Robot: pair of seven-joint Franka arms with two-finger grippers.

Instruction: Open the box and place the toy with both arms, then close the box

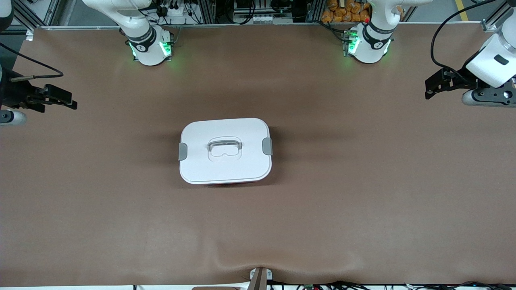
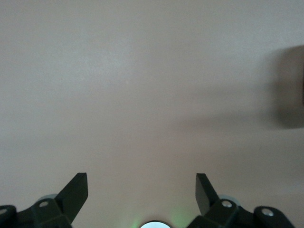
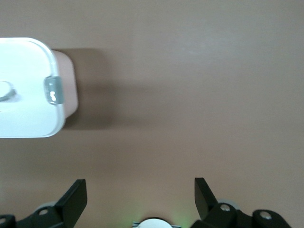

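- At the middle of the brown table (image 1: 363, 193), I see the box (image 1: 225, 150): its white lid (image 1: 242, 169) sits fully on, with a thin strip of pink tub showing under the edge nearest the front camera.
- On the lid, I read a grey clip at each short end, one toward the right arm's end (image 1: 182, 151) and one toward the left arm's end (image 1: 267, 146), both lying flat against the rim; the clear handle (image 1: 224, 145) lies in its central recess.
- In the right wrist view, I get the box corner (image 3: 28, 90), one grey clip (image 3: 53, 90) and the pale pink wall (image 3: 69, 85) beneath the lid (its shadow falls on the table beside it).
- Over the table's edge at the right arm's end, I find the right gripper (image 1: 60, 100), well apart from the box; its fingers (image 3: 76, 197) are spread wide and hold nothing.
- Over the table's edge at the left arm's end, I find the left gripper (image 1: 433, 86), likewise well apart from the box; its fingers (image 2: 76, 192) are spread wide and empty, with only bare table below.
- Along the top of the front view, I note both arm bases, the right arm's (image 1: 149, 48) and the left arm's (image 1: 369, 46), each lit green.
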